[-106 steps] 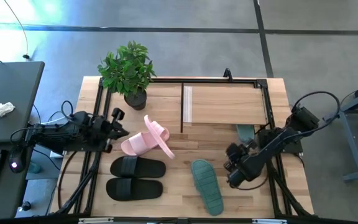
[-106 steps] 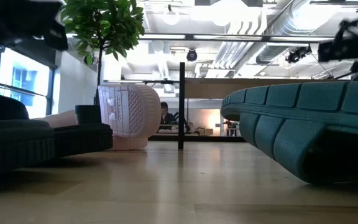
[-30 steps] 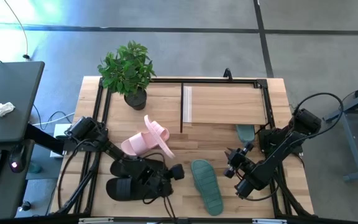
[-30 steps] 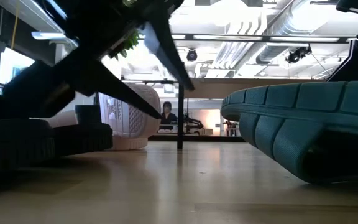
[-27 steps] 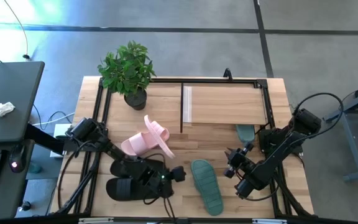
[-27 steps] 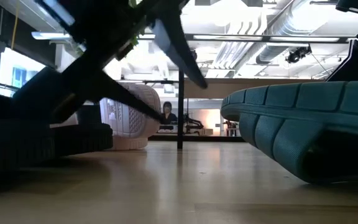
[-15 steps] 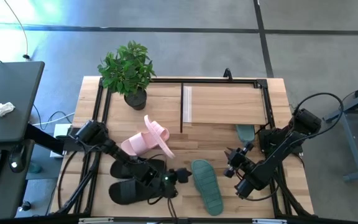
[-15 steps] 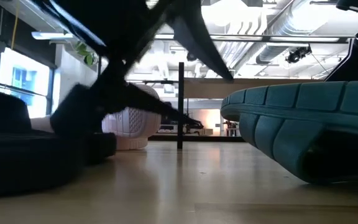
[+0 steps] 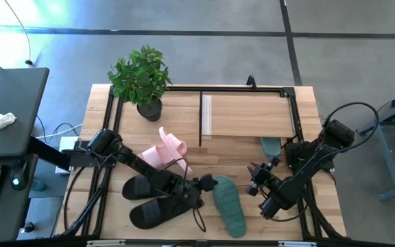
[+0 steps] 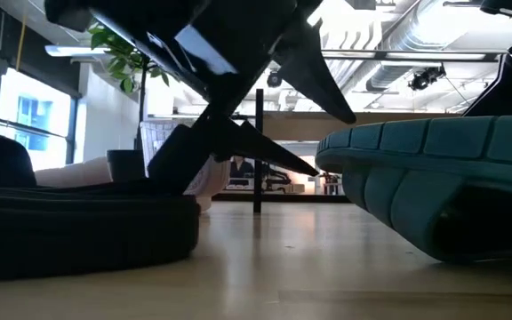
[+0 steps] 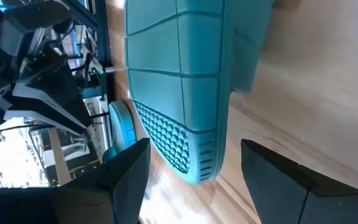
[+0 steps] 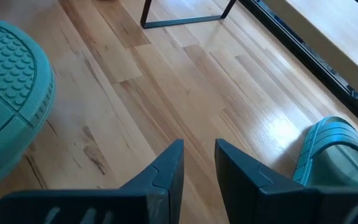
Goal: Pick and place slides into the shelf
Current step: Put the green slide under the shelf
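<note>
The left gripper (image 9: 206,184), fingers spread wide, reaches across the black slides (image 9: 149,199) toward the green slide (image 9: 228,204) lying sole-up; it should probably straddle the toe edge squarely before closing. The right gripper (image 9: 254,180), narrowly parted and empty, waits nearby. The shelf (image 9: 249,115) stands behind on the wooden table (image 9: 194,161), beside a potted plant (image 9: 141,79).
</note>
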`<state>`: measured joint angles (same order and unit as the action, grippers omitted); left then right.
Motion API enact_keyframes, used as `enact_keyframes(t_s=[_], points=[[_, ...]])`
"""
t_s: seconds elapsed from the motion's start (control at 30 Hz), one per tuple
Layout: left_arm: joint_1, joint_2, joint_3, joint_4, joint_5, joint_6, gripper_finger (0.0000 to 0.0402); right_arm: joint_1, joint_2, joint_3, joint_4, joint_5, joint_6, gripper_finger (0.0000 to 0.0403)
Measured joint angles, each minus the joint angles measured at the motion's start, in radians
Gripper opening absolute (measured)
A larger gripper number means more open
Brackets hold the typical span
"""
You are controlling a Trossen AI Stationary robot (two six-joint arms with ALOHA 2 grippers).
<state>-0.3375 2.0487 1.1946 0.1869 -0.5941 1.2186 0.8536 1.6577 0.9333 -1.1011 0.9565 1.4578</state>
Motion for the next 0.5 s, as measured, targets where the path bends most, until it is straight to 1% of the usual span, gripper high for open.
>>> enact_keyframes(t_s=[0.07, 0.23, 0.37, 0.5], points=[[0.01, 0.0, 0.0, 0.008, 0.007, 0.0, 0.0232, 0.0, 0.0, 0.0, 0.0, 0.001, 0.0, 0.0082], [0.034, 0.0, 0.0, 0.04, 0.079, 0.004, 0.0232, 0.0, 0.0, 0.0, 0.0, 0.004, 0.0, 0.0082], [0.053, 0.0, 0.0, 0.051, 0.091, 0.005, 0.0232, 0.0, 0.0, 0.0, 0.003, 0.004, 0.0, 0.0082], [0.073, 0.0, 0.0, 0.051, 0.15, -0.013, 0.0232, 0.0, 0.0, 0.0, 0.003, 0.004, 0.0, 0.0082]])
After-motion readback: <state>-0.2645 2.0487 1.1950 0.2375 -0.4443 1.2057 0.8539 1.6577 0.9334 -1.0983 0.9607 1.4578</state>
